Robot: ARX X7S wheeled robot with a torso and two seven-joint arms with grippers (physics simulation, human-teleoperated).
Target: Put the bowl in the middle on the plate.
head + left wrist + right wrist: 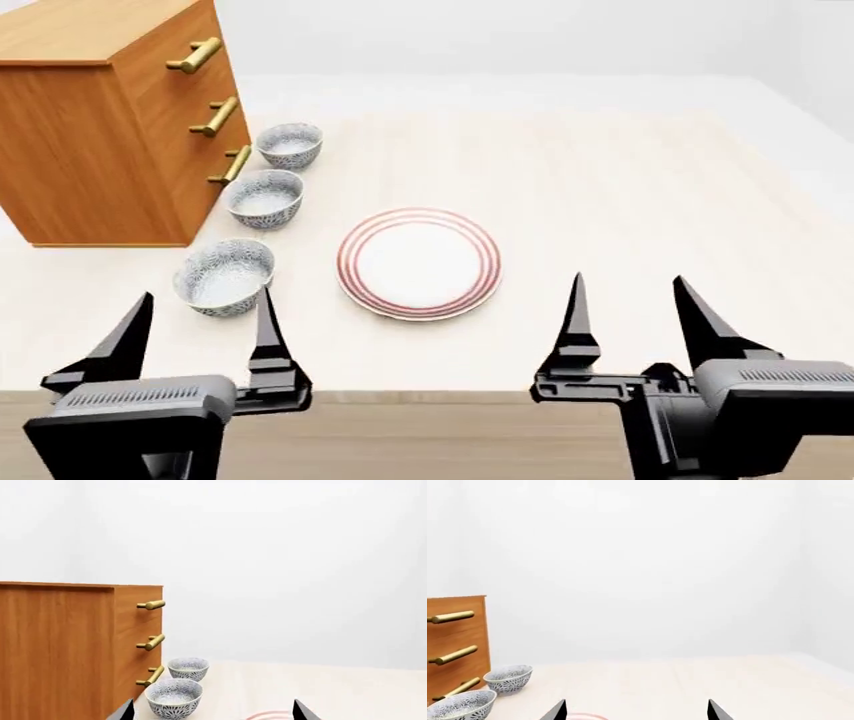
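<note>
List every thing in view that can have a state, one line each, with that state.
Left pincer: open, empty.
Right pincer: open, empty.
Middle bowl: upright, empty, on the table.
Near bowl: upright, empty.
Far bowl: upright, empty.
Plate: flat on the table, nothing on it.
Drawer chest: all three drawers shut.

The middle bowl [264, 197], small, deep, white with grey-blue floral speckles, stands upright just beside the wooden drawer chest [107, 130], between two same-looking bowls. The plate [419, 263], flat, white, red-ringed at its rim, lies further from the chest.
</note>
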